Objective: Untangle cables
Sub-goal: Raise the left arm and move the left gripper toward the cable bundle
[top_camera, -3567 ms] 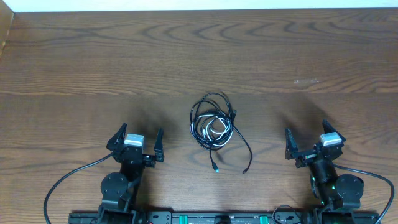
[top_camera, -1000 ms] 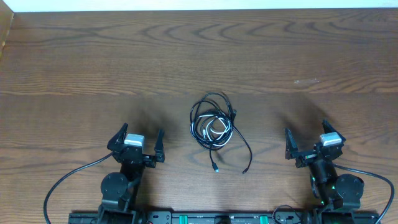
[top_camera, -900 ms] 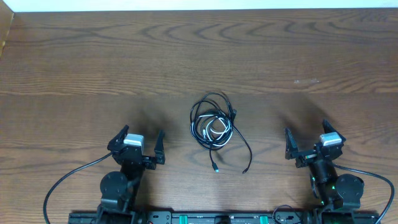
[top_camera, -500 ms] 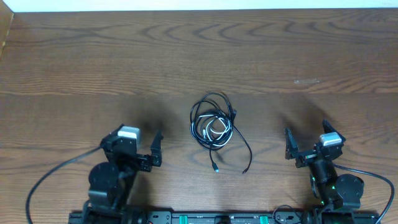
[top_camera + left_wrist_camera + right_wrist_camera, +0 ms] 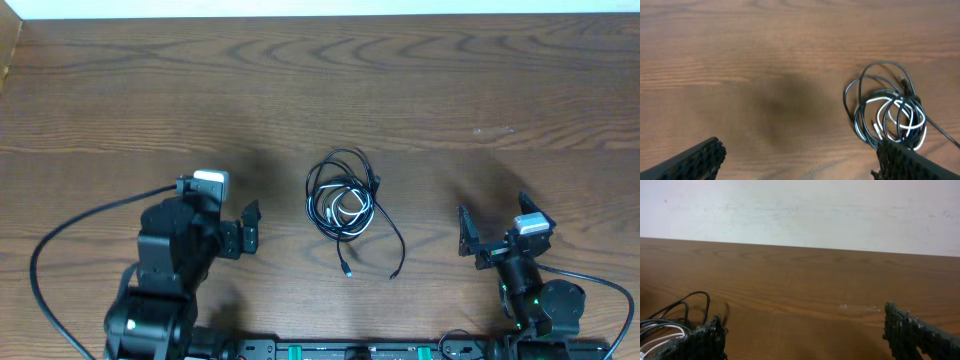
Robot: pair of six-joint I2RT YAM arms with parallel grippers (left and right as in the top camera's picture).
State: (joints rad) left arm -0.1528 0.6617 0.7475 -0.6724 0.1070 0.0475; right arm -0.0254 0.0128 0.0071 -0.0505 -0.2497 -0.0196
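The cables lie in a small messy bundle near the middle of the worktop, a bit closer to the robot's side than to the far side. Black cords loop round and round, and a white cord is curled up inside the loops. Two thin black tails run out of the bundle toward the robot. Each one ends in a small plug lying flat on the wood, and the two plugs are near each other but apart. The left claw is spread wide and holds nothing. It hangs above bare wood to the left of the bundle, and from above a strip of bare wood shows between its right finger and the loops. The right claw is spread wide too and holds nothing, and it sits well to the right of the bundle. Nothing touches the cables. There is bare wood all around the bundle, with lots of room on the far side up to the far edge, where a white wall begins. The tails take up some of the room on the near side. A thick black cable bends out from the left arm toward the left side of the worktop.
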